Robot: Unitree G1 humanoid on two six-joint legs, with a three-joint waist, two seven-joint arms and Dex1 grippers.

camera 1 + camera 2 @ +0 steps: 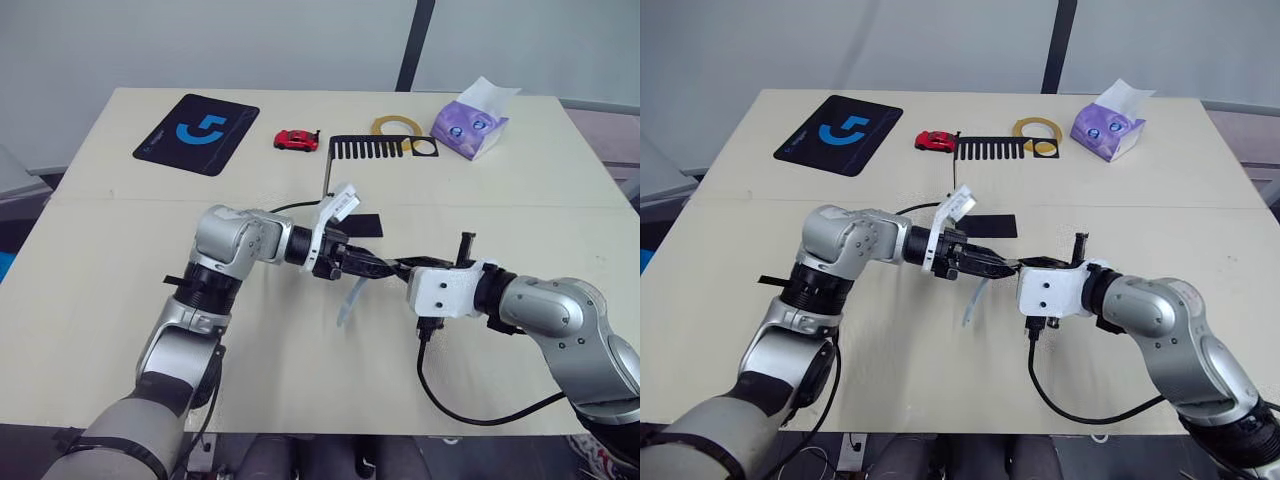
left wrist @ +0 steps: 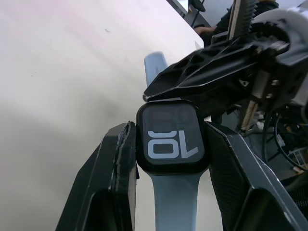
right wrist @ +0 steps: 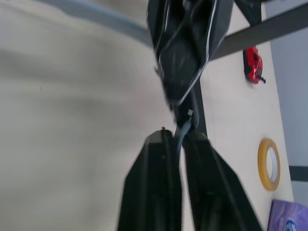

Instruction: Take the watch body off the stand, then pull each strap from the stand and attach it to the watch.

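Two grippers meet mid-bench. Left gripper has its fingers clamped on the watch body, screen showing light marks, w/ one strap hanging from it toward 6 o'clock. Right gripper has its fingers pinched on the other strap, right at the watch body's far edge. Stand sits at 12 o'clock from the grippers, comb arm empty, near red toy car.
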